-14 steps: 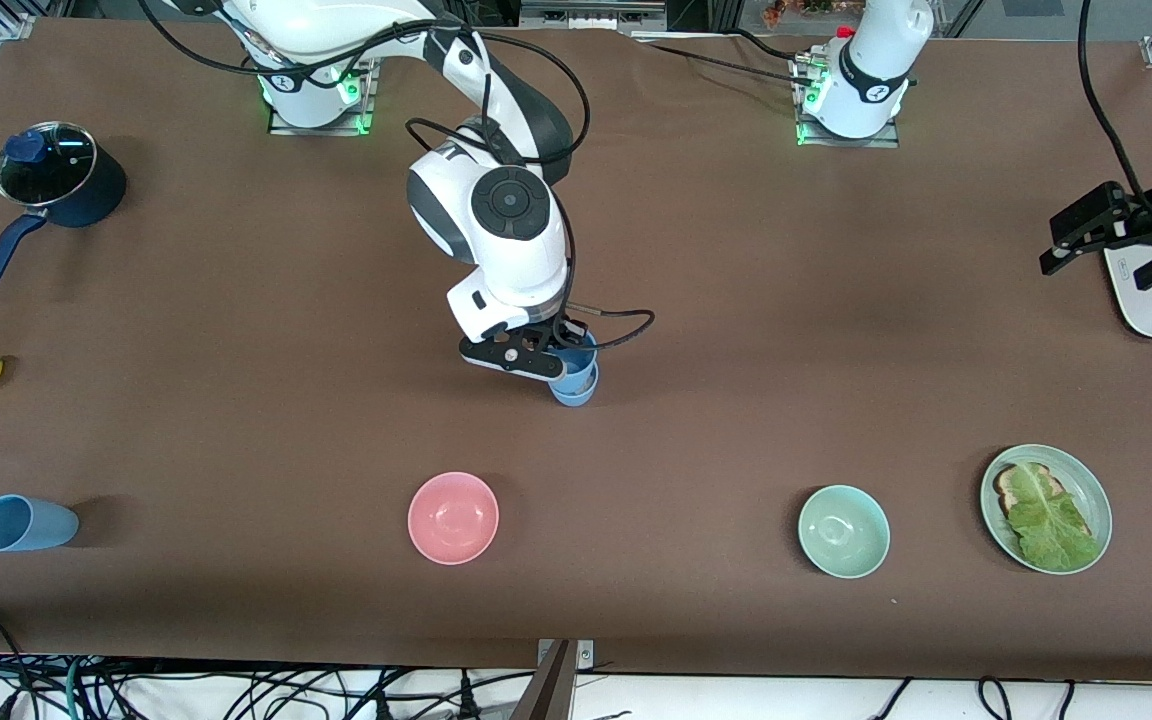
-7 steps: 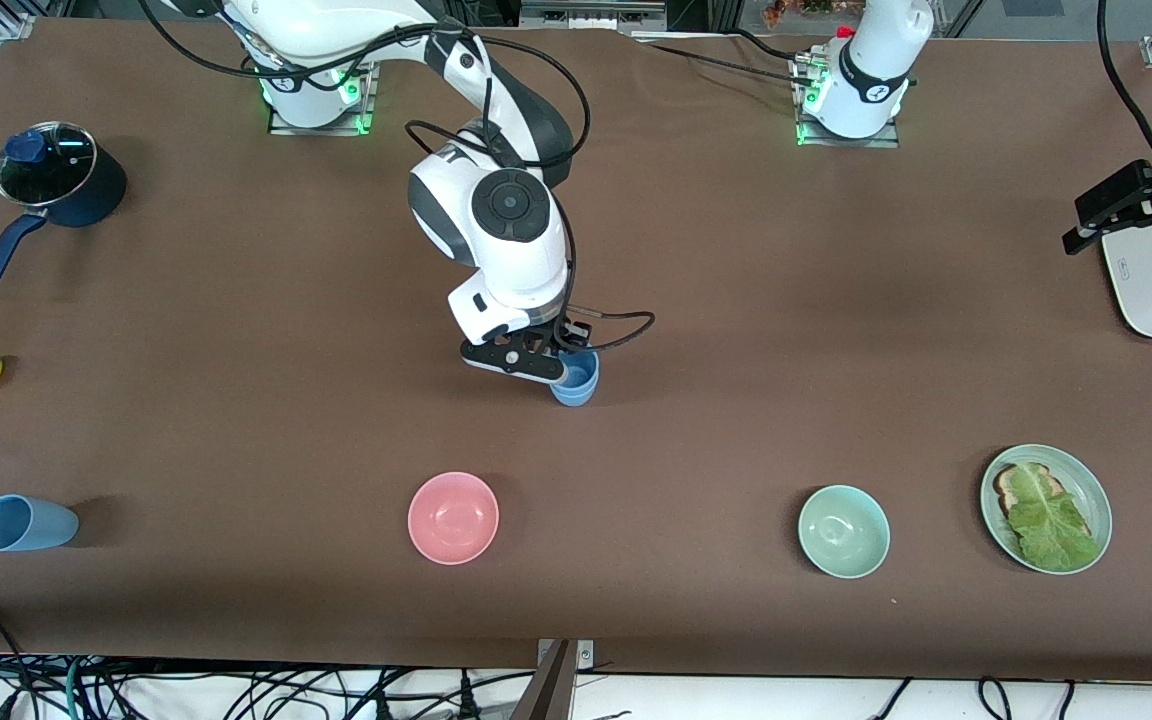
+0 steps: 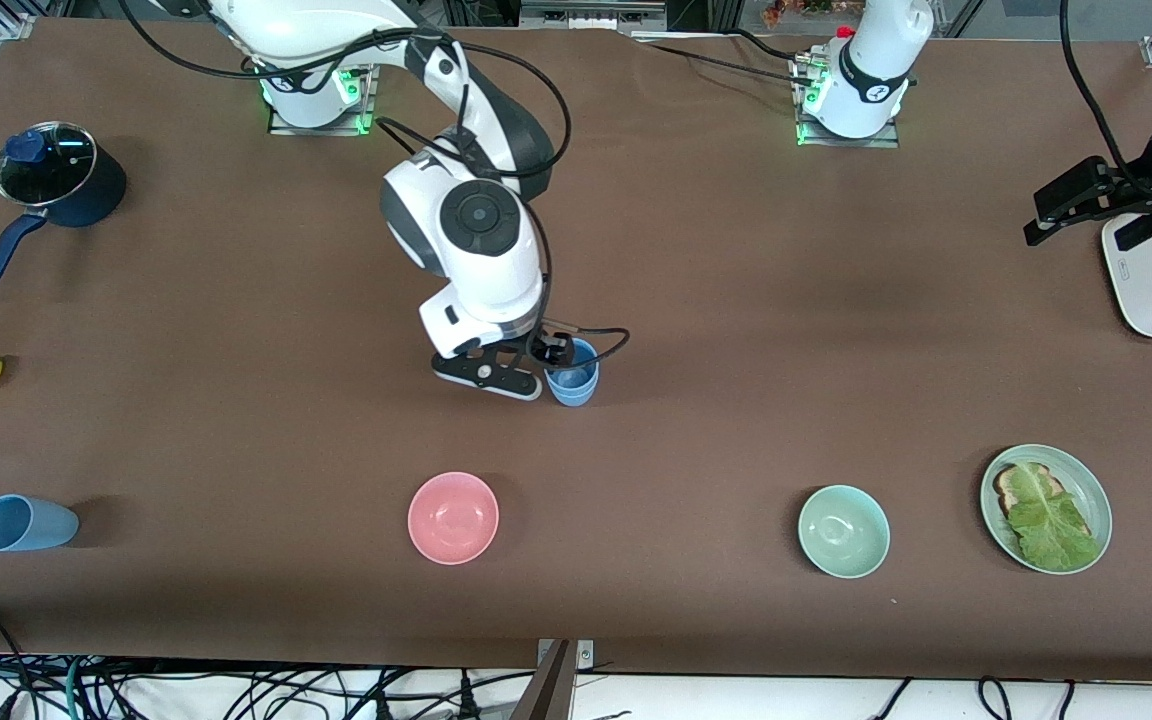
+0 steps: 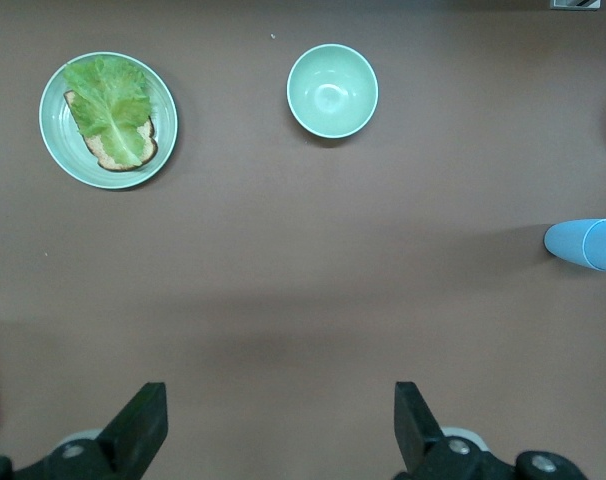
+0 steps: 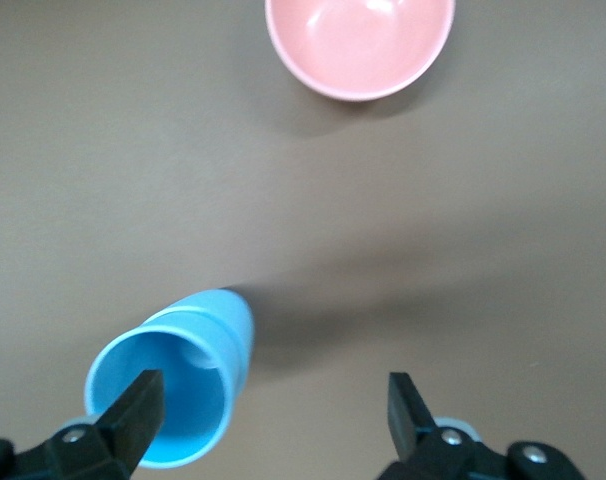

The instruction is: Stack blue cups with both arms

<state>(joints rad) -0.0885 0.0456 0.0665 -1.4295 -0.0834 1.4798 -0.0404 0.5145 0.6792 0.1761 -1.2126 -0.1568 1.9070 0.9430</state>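
Two blue cups sit nested as a stack [image 3: 572,376] near the middle of the table [image 3: 736,300], and that stack serves as the landmark here. The right pincer [image 3: 511,375] hangs just beside it, toward the right arm's end of the table, with its jaws spread wide and holding nothing; in the right wrist view one finger [image 5: 133,410] lies right at the rim of the stack [image 5: 178,385] while the other stands well clear, so the pincer is off-centre to it. The main risk, as I judge it, is that this near finger catches the rim when the arm moves off, tipping the stack or dragging the upper cup out of the lower one. A third blue cup [image 3: 21,523] stands upright, well apart from the stack, nearer to the front camera and close to the right arm's end; being upright, it could tip over under a careless touch, and a grasp across its tapered wall could slip. The pink bowl [image 3: 453,517] sits nearer to the camera than the stack, so a low carry of that cup back to the stack could knock it. The left pincer [image 3: 1086,205] waits with jaws open and empty, well apart from the stack over the left arm's end, beside a white appliance [image 3: 1151,285].
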